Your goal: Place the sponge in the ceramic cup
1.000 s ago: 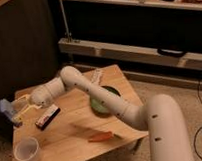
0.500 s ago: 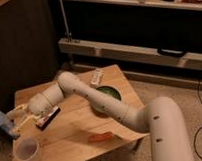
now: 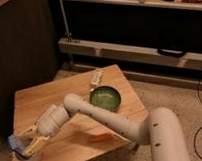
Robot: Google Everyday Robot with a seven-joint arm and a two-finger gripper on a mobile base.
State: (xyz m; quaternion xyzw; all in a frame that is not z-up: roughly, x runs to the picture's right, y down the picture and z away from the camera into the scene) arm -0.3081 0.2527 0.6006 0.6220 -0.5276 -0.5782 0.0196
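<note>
The hand (image 3: 25, 146) is hanging low over the front left corner of the tabletop (image 3: 40, 99), with the arm reaching across from the right. Its fingers are pressing together on the sponge (image 3: 15, 143), so it is gripping the light-blue block and carrying it clear of the wood. A pale shape just under the hand seems to be the ceramic cup (image 3: 30, 157), but the hand is covering most of it and I cannot tell where its rim is. The sponge is sitting a little toward the left side of that shape, above it.

I am judging that the placing step is going on. The next move is asking for the sponge to be centred over the mouth before the fingers are letting go, because the block is looking about as wide as the cup. The green bowl (image 3: 105, 99) is standing well apart.
</note>
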